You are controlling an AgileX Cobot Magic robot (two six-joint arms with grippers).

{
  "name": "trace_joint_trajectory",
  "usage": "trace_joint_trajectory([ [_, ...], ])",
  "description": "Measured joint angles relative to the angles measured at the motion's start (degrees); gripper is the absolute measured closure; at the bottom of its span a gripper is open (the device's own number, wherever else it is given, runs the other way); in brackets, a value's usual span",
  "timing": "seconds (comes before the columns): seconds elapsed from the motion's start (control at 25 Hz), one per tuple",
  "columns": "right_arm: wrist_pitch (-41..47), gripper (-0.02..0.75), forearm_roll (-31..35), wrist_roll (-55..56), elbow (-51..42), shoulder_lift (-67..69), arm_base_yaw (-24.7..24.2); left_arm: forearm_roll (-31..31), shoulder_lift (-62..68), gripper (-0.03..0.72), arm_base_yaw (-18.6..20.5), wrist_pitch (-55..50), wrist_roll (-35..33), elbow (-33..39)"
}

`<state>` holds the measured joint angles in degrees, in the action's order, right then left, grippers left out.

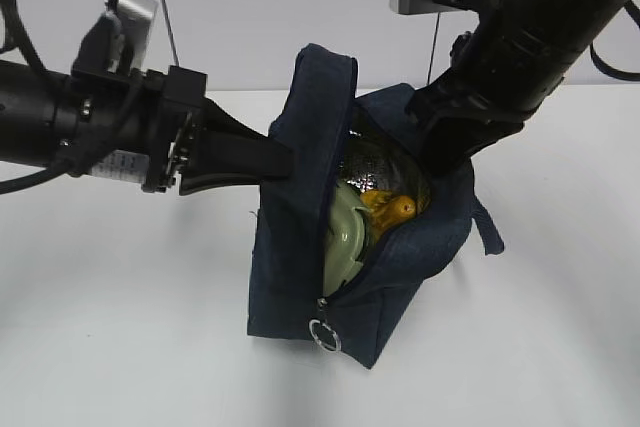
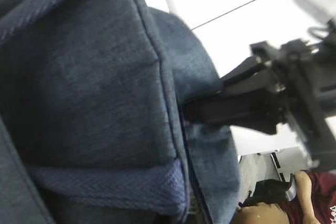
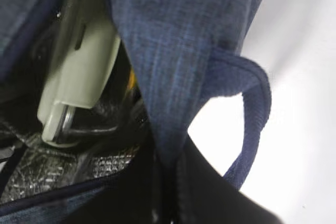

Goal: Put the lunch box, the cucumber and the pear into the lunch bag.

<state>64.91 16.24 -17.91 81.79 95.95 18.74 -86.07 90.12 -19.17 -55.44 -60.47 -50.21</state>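
We saw both grippers, left [image 1: 285,162] and right [image 1: 435,152], clamped tight on opposite rims of the lunch bag [image 1: 290,287], lunch box [image 1: 345,232] and pear [image 1: 390,209] inside.

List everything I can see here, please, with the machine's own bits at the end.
lunch bag: one, dark navy, standing open on the table.
lunch box: one, pale green lid, inside the bag.
pear: one, yellow-orange, inside the bag beside the lunch box.
ring pull: one, silver, at the bag's front lower edge.
table: one, white, under the bag.
left gripper: one, black, shut on the bag's left flap.
right gripper: one, black, shut on the bag's right rim.
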Motion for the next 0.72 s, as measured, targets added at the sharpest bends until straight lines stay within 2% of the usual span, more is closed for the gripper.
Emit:
trace_joint_trajectory([
  [0.2, 1.0, 0.732, -2.0, 0.8, 2.6, 0.3, 0.0, -1.8, 2.4, 0.703, -2.9, 3.1, 0.5, 0.0],
  [0.48, -2.1, 0.732, 3.6, -0.3, 3.8, 6.0, 0.0, -2.5, 2.8, 0.703, -1.1, 8.4, 0.5, 0.0],
  [0.72, -3.8, 0.732, 5.0, -1.1, 4.0, 7.8, 0.0, -1.5, 2.9, 0.703, -1.0, 8.6, 0.5, 0.0],
])
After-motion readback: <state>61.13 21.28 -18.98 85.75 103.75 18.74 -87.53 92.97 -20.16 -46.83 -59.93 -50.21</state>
